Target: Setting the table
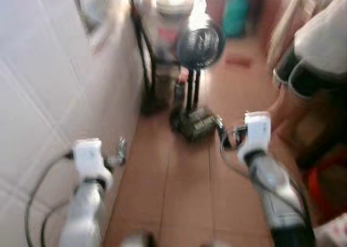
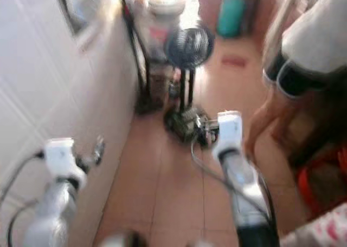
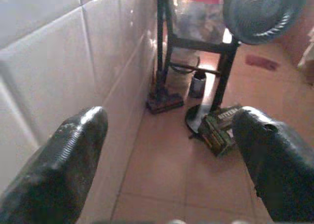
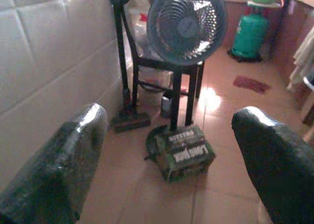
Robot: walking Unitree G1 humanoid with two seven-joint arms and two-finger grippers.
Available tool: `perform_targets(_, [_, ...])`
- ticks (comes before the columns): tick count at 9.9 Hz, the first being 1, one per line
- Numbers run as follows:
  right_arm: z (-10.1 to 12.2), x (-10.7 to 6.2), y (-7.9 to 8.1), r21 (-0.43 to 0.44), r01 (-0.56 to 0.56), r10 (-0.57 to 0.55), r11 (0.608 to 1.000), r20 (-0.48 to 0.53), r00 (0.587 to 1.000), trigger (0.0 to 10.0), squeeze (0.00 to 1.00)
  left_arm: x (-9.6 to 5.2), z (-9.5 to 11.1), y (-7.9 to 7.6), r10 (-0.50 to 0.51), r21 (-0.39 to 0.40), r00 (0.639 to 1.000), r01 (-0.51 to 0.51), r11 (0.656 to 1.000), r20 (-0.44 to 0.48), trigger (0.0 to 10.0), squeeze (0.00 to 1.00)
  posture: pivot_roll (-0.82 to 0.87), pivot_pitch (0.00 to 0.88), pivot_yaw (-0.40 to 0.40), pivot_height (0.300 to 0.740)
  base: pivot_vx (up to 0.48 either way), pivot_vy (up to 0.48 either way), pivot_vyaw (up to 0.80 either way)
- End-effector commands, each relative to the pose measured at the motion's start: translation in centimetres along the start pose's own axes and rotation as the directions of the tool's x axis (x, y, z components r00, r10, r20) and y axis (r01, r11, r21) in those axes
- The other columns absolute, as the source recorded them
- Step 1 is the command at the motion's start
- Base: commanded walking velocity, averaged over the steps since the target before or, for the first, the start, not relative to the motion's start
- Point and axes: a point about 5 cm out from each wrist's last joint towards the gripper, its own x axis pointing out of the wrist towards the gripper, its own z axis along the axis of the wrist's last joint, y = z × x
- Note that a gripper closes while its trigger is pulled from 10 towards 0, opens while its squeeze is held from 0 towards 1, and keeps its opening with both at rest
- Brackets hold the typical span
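Both arms reach forward, left gripper [image 3: 167, 150] and right gripper [image 4: 169, 155] spread wide, holding nothing. No tableware or table visible; fan [image 4: 186, 25] and box [image 4: 184, 152] lie ahead, nearer the right.

A reddish tiled floor [image 4: 147, 194] carries a green box [image 4: 182, 152] beside a standing fan's base [image 4: 153, 135], near the white tiled wall [image 4: 54, 86].

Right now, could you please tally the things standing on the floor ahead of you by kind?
Fan: 1
Green box: 1
Green gas cylinder: 1
Black rack: 1
Floor sweeper: 1
Dark canister: 1
Total: 6
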Motion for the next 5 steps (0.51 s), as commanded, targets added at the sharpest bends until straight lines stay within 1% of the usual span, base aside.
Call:
perform_targets(1, [0.66, 0.33, 0.28, 0.005, -0.002, 0.002, 1.000, 0.024, 1.000, 10.0, 0.00, 0.19, 0.72, 0.40, 0.002, 0.021, 1.000, -0.003, 1.000, 0.031, 10.0, 0.00, 0.07, 0.000, 0.030, 0.740, 0.000, 0.000, 0.00])
perform_targets(2, [0.65, 0.42, 0.29, 0.004, 0.001, -0.001, 1.000, 0.023, 1.000, 10.0, 0.00, 0.24, 0.81, 0.38, -0.008, 0.021, 0.999, 0.007, 1.000, 0.033, 10.0, 0.00, 0.08, 0.000, 0.030, 0.740, 0.000, 0.000, 0.00])
perform_targets(3, [0.62, 0.52, 0.24, 0.002, 0.005, -0.005, 1.000, 0.021, 1.000, 10.0, 0.00, 0.27, 0.88, 0.30, -0.015, -0.001, 0.999, 0.015, 1.000, 0.036, 10.0, 0.00, 0.08, 0.000, 0.030, 0.740, 0.000, 0.000, 0.00])
perform_targets(4, [0.68, 0.69, 0.22, 0.001, 0.007, -0.007, 1.000, 0.021, 1.000, 10.0, 0.00, 0.28, 1.03, 0.32, -0.015, -0.001, 0.999, 0.015, 1.000, 0.040, 10.0, 0.00, 0.08, 0.000, 0.036, 0.740, 0.000, 0.000, 0.00])
perform_targets(5, [0.78, 0.82, 0.22, -0.002, 0.008, -0.008, 1.000, 0.023, 1.000, 10.0, 0.00, 0.25, 1.07, 0.29, -0.022, -0.019, 0.999, 0.023, 1.000, 0.041, 10.0, 0.00, 0.08, 0.000, 0.039, 0.740, 0.000, 0.000, -0.80])
